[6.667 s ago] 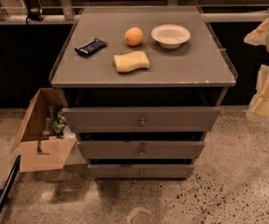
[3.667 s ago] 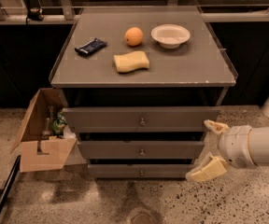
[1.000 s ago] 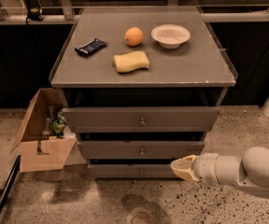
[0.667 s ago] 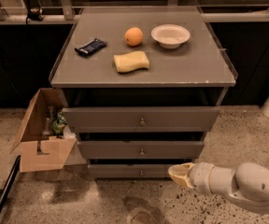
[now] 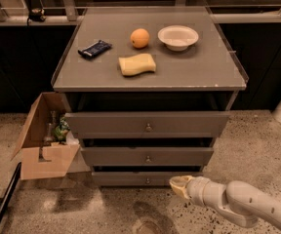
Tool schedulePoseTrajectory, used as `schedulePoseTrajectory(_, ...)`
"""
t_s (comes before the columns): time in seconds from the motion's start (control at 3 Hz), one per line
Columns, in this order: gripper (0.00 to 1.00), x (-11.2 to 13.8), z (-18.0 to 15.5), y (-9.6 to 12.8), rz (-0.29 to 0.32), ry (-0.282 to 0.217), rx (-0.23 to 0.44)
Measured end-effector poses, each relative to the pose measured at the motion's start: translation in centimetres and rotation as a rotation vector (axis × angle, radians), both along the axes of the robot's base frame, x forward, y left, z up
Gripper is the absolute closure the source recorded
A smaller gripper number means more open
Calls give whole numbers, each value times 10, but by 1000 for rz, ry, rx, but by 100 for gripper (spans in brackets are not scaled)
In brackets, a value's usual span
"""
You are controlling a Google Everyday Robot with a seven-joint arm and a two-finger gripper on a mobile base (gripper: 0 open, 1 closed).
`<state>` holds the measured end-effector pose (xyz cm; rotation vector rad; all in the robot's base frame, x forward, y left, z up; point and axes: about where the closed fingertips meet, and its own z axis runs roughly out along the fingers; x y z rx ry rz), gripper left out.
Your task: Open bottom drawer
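At the far left an open cardboard box point(image 5: 43, 147) stands on the floor against the cabinet's left side, with a few bottles showing inside it. On the bench point(image 5: 204, 67) lie a dark wrapper point(image 5: 94, 48), a yellow sponge point(image 5: 137, 64), an orange point(image 5: 140, 38) and a white bowl point(image 5: 178, 36), all well apart from one another.

Below the bench sit three grey drawers. The bottom drawer point(image 5: 121, 179) is the lowest and slimmest front, close to the floor, and it looks shut or nearly so. Its small brass knob point(image 5: 147, 181) is at its middle.

The gripper point(image 5: 179, 185) hovers low in front of that drawer, just to the right of the knob. Whether it touches the drawer front cannot be told, but it is closed. The pale arm point(image 5: 243, 206) reaches in from the lower right corner.

The main risk, as I judge it, is the knob itself. It is small and round, and the gripper lies off to its side, so a poor line-up could close on air or slip off during the pull. Rising too high could catch the middle drawer's knob point(image 5: 148, 158) instead. Because the arm comes in at an angle, a slanted pull might bind the drawer, and a jerk could set the orange rolling.
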<state>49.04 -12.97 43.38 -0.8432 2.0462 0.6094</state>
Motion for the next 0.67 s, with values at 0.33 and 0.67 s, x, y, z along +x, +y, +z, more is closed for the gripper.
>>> schedulePoseTrajectory(0.33,100,0,0,0,0,0,0)
schedulePoseTrajectory(0.67,100,-2,-10,-1,-59,-29,7)
